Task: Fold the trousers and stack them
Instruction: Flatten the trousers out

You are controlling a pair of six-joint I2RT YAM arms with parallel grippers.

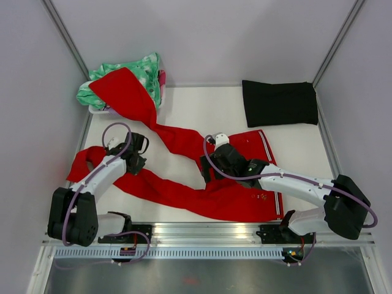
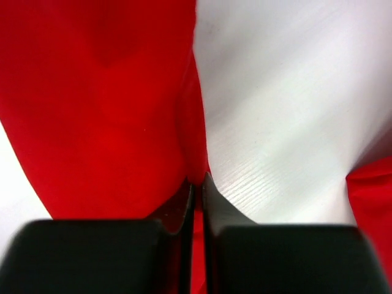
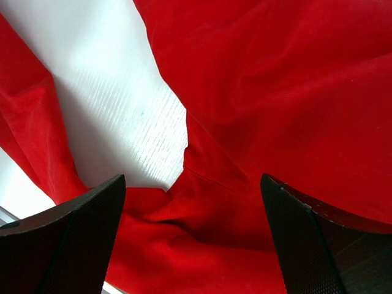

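tightly, left fingers (image 2: 177, 211) pinching the trousers (image 2: 104, 122) leg edge, right fingers (image 3: 73, 239) spread wide over the crotch

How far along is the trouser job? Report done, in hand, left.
Done: nothing. The trousers lie unfolded, one leg draped over the green-and-white garment.
In hand: the left pincer pinches a leg's edge; the right pincer hangs open over the crotch.
Left: every fold, then stacking.
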